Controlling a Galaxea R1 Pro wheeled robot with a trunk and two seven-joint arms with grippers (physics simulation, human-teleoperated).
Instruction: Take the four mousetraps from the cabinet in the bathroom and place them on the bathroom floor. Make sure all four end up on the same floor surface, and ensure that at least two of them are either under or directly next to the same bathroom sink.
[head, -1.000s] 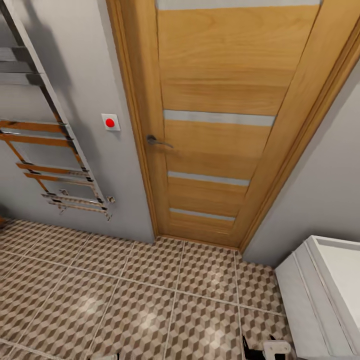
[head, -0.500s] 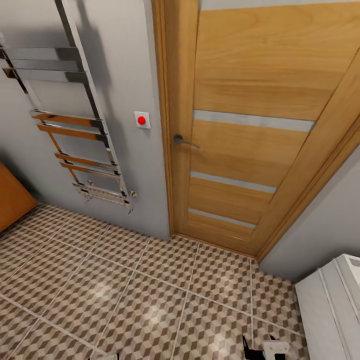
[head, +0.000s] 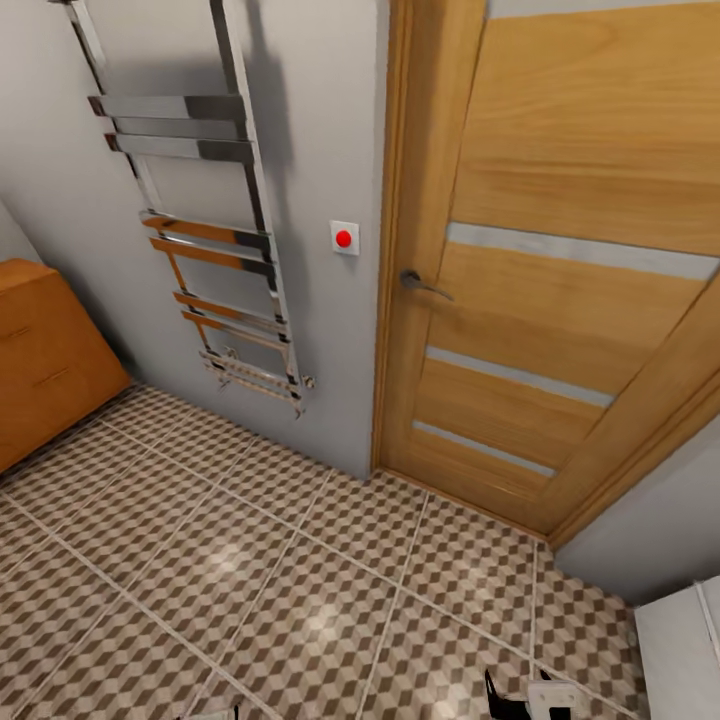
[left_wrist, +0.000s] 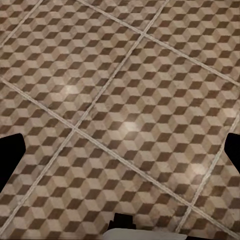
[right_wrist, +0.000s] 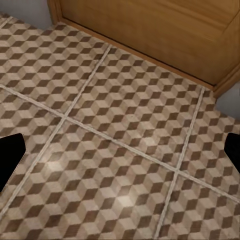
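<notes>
The orange-brown wooden cabinet (head: 40, 350) stands at the left edge of the head view, against the grey wall. The bathroom floor (head: 250, 560) of cube-patterned tiles spreads in front of me. No mousetraps are in view. The sink basin is out of frame; a corner of its white vanity (head: 685, 650) shows at the lower right. My left gripper (left_wrist: 120, 155) hangs open over bare tiles, its dark fingertips (left_wrist: 10, 160) far apart. My right gripper (right_wrist: 120, 152) is also open over tiles near the door's threshold, with nothing between its fingertips (right_wrist: 232, 150).
A closed wooden door (head: 560, 250) with a lever handle (head: 420, 283) fills the wall ahead. A chrome towel radiator (head: 210, 230) hangs on the wall to its left, with a red switch (head: 344, 238) between them. Part of my right arm (head: 530, 695) shows at the bottom edge.
The whole head view has swung to the left: the door and radiator slid right, the cabinet came in at the left, and most of the vanity left the frame.
</notes>
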